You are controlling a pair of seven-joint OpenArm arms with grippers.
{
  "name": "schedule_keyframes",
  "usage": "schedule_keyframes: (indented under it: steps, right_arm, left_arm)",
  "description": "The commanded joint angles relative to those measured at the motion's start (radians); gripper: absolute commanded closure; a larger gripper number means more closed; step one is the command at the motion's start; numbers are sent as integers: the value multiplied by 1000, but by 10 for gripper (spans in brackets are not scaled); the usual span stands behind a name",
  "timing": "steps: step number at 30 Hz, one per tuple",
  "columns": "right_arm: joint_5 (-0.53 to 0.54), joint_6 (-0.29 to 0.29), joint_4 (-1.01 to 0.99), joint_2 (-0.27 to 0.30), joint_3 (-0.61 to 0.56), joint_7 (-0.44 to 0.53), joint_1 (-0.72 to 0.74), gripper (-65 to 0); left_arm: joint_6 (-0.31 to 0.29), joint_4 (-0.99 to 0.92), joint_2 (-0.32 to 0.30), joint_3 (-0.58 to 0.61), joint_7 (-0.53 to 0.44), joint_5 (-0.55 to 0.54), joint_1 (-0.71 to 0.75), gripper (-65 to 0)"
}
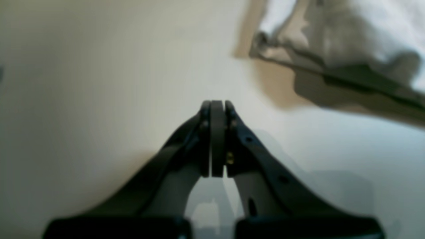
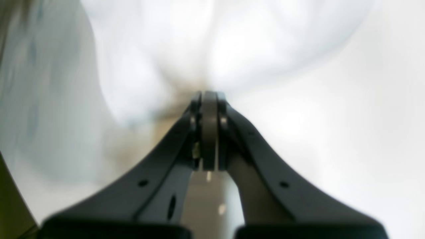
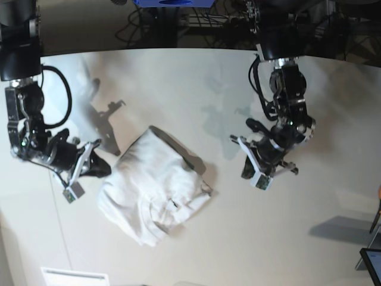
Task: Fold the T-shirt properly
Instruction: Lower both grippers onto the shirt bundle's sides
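The white T-shirt point(image 3: 156, 189) lies in a compact, wrinkled bundle, set diagonally at the middle of the table, with a small label point(image 3: 172, 204) showing. My right gripper point(image 3: 102, 169) is at the bundle's left edge, shut, with nothing visible between its pads. In the right wrist view its tips point(image 2: 209, 97) point at blurred white cloth point(image 2: 186, 43) right in front. My left gripper point(image 3: 246, 172) is shut and empty, hovering over bare table right of the shirt. In the left wrist view its tips point(image 1: 217, 105) are apart from the shirt's edge point(image 1: 348, 36) at the upper right.
The off-white tabletop point(image 3: 178, 89) stretches around the shirt. Cables and dark equipment point(image 3: 178, 24) run along the far edge. A white sheet point(image 3: 74, 276) lies at the near left edge, and a dark device point(image 3: 372, 262) sits at the near right corner.
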Motion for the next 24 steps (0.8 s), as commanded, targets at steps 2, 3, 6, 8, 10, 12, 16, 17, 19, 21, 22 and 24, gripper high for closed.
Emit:
schedule_keyframes:
  steps: [2, 3, 6, 8, 10, 12, 16, 17, 19, 21, 22, 24]
  right_arm:
    - [16, 7, 13, 15, -6, 14, 66, 0]
    - [16, 7, 12, 12, -26, 7, 85, 0]
    - [16, 7, -31, -22, -78, -1, 140, 0]
    - [16, 7, -92, -40, -105, 8, 158, 0]
    - [15, 8, -151, -60, -141, 17, 195, 0]
    - [15, 8, -175, -65, -187, 43, 217, 0]
    - [15, 3, -175, -68, -234, 70, 255, 0]
    - [15, 3, -175, -68, -234, 70, 267, 0]
    - [15, 3, -189, -68, -236, 70, 290, 0]
    - [15, 3, -217, -66, -236, 71, 316, 0]
    - [15, 3, -240, -65, -236, 71, 329, 0]
    - [-5, 3, -287, -63, -236, 74, 359, 0]
  left_arm:
    - [0, 88, 6, 5, -20, -7, 65, 0]
    - [0, 113, 6, 5, -20, -8, 95, 0]
    - [0, 156, 11, 5, -20, -14, 165, 0]
    - [0, 165, 15, 13, -20, -14, 183, 0]
    - [0, 157, 28, 10, -23, -14, 178, 0]
    - [0, 153, 44, 7, -23, -10, 163, 0]
    - [0, 79, 52, 19, -23, -14, 91, 0]
    - [0, 53, 64, 19, -23, -14, 69, 0]
    - [0, -7, 90, 19, -23, -5, 19, 0]
    - [0, -67, 112, 20, -23, -4, -26, 0]
    - [0, -102, 121, 22, -23, -4, -49, 0]
    - [0, -170, 129, 56, -26, -4, -93, 0]
